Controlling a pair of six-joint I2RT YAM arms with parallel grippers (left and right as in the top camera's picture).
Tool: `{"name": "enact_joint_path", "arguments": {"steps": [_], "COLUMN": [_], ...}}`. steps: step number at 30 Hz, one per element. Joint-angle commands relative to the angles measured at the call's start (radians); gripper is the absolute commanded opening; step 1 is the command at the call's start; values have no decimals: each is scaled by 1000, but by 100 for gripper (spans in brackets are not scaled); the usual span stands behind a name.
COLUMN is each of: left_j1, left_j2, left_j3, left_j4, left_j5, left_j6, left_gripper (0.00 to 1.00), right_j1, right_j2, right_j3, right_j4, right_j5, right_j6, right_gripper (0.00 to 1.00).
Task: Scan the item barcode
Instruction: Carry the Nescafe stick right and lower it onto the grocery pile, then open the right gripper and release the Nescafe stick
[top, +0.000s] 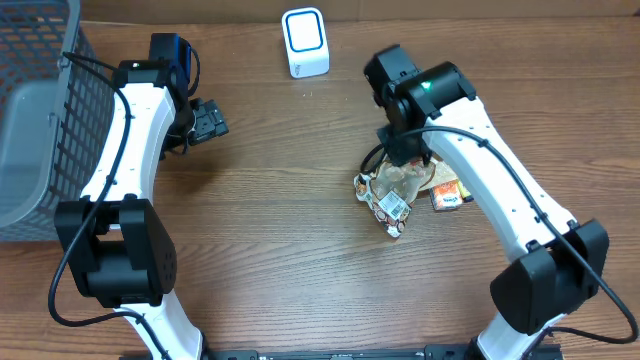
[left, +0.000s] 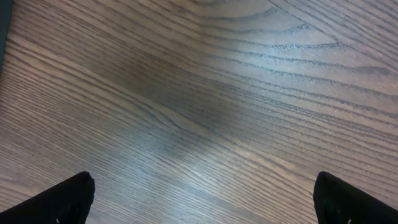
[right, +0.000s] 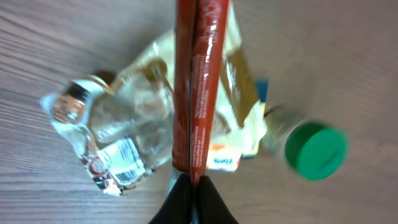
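Observation:
In the right wrist view my right gripper (right: 194, 186) is shut on a thin red packet (right: 199, 81), seen edge-on and hanging above a pile of items. Under it lies a clear crinkled snack bag (right: 118, 143) with a white barcode label (right: 127, 163). In the overhead view the bag (top: 392, 195) lies right of the table's centre, with the right wrist over it. A white scanner (top: 305, 42) with a blue ring stands at the far edge. My left gripper (top: 205, 120) stands open over bare wood at the left, its fingertips (left: 68, 199) wide apart with nothing between them.
A bottle with a green cap (right: 315, 150) and an orange packet (top: 450, 195) lie beside the bag. A grey wire basket (top: 30, 130) stands at the far left edge of the table (top: 280, 250).

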Motion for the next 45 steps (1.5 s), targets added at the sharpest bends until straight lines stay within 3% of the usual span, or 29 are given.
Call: {"name": "enact_joint_path", "arguments": {"steps": [1, 4, 6, 8, 12, 13, 14, 45], "left_j1": [1, 1, 1, 1, 1, 1, 1, 1], "left_j2": [3, 3, 3, 3, 3, 3, 3, 3], "left_j3": [8, 8, 8, 8, 8, 8, 8, 8], "left_j4": [-2, -2, -2, -2, -2, -2, -2, -2], "left_j5": [-13, -13, -13, -13, -13, -13, -13, -13], "left_j6": [14, 14, 14, 14, 15, 14, 14, 14], "left_gripper": [100, 100, 100, 100, 100, 100, 100, 100], "right_j1": [-32, -40, -40, -40, -40, -40, -40, -40], "right_j2": [-10, -10, -10, -10, -10, -10, -10, -10], "right_j3": [-73, -109, -117, -119, -119, -119, -119, -119], "right_j4": [8, 25, 26, 25, 26, 26, 26, 26], "right_j5": [-45, -48, -48, -48, -48, -48, -48, -48], "right_j6": [62, 62, 62, 64, 65, 65, 65, 65], "right_gripper": [8, 12, 23, 49, 77, 91, 100, 100]}}
